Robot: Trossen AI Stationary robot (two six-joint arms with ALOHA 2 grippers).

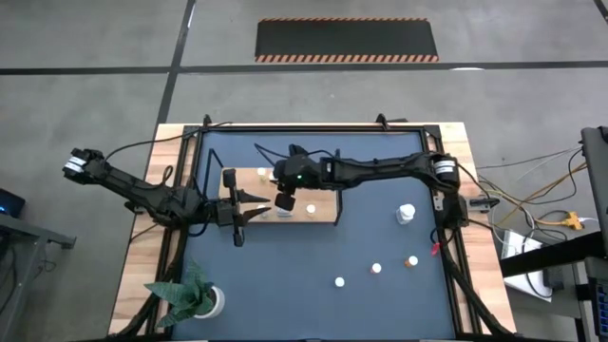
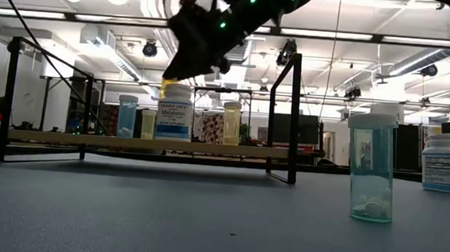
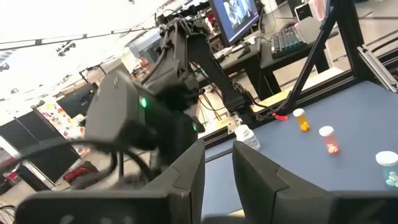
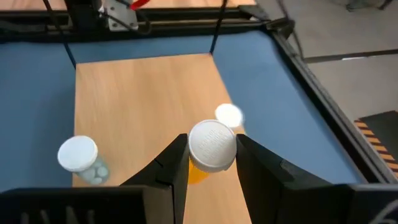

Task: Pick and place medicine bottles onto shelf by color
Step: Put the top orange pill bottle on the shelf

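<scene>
The shelf (image 1: 326,201) is a light-brown board on black frame ends, standing left of the table's middle, toward the back. My right gripper (image 4: 211,149) hovers over it, shut on a small orange bottle with a white cap (image 4: 211,144). Two white-capped bottles (image 4: 78,154) (image 4: 228,115) stand on the board beside it. The low view shows a labelled white bottle (image 2: 174,114) and a yellowish one (image 2: 231,122) on the shelf. My left gripper (image 1: 251,207) waits at the shelf's left end, open by a narrow gap (image 3: 217,165) and holding nothing. My right gripper pinches the orange bottle between its two fingers (image 4: 177,155) at the white cap's sides (image 4: 194,148). It comes from above, slanting down. The bottle stays upright, its orange body (image 4: 198,173) hanging below the fingers, apparently lifted off the board.
Loose bottles stand on the blue tabletop right of the shelf: a larger white one (image 1: 406,214), an orange one (image 1: 411,260) and two small white-capped ones (image 1: 376,269) (image 1: 339,281). A potted plant (image 1: 195,296) sits at the near left corner. Room lies free near the table's near edge.
</scene>
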